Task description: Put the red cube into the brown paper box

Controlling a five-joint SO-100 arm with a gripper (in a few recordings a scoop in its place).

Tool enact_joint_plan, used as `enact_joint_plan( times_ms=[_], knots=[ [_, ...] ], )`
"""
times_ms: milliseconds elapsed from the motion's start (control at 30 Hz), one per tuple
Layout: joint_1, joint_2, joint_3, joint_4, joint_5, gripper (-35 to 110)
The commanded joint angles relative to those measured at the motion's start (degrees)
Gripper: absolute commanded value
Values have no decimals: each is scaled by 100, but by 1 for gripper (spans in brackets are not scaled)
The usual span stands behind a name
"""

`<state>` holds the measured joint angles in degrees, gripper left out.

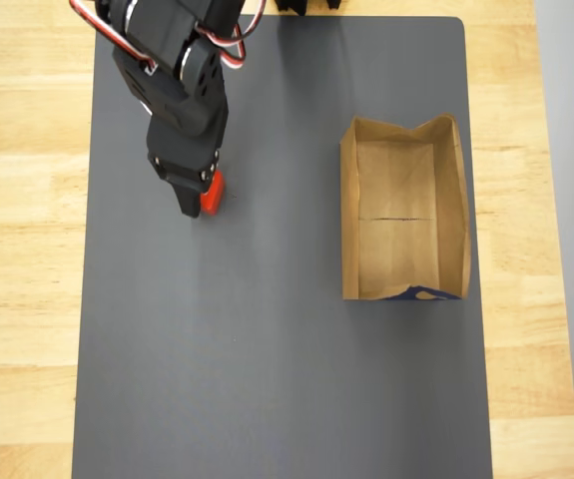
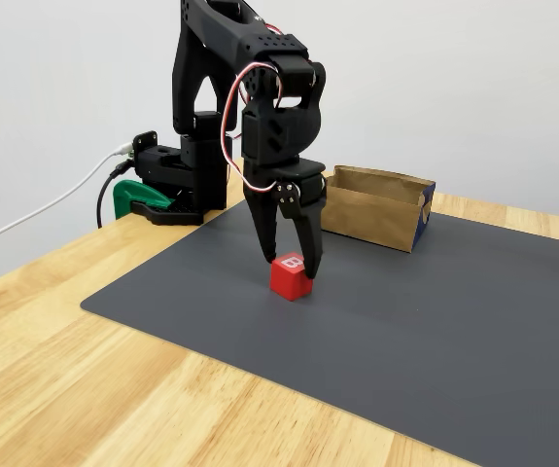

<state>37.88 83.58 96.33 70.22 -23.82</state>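
The black gripper (image 2: 291, 263) points down with its fingers astride the red cube (image 2: 290, 276), seemingly touching both sides though the grip is hard to confirm. The cube sits on a dark grey mat (image 1: 267, 379) over the wooden worktop (image 1: 22, 249), white letter facing up. Well apart, the brown paper box (image 1: 402, 210) lies open-topped, blue print at one short end.

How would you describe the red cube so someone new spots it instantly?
Start at the dark grey mat covering the wooden table. On it, the black arm reaches down with its gripper straddling a small block, well apart from the brown paper box. That block is the red cube: the only bright red thing there, with a white letter on its upper face.
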Motion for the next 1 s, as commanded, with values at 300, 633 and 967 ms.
enact_joint_plan(
  times_ms=[300, 633, 967],
  knots=[
    [202, -809, -1072, 642, -237, 7],
    [220, -765, -1090, 211, -519, 0],
    [-53, 817, 141, -1090, -809, 0]
  ],
)
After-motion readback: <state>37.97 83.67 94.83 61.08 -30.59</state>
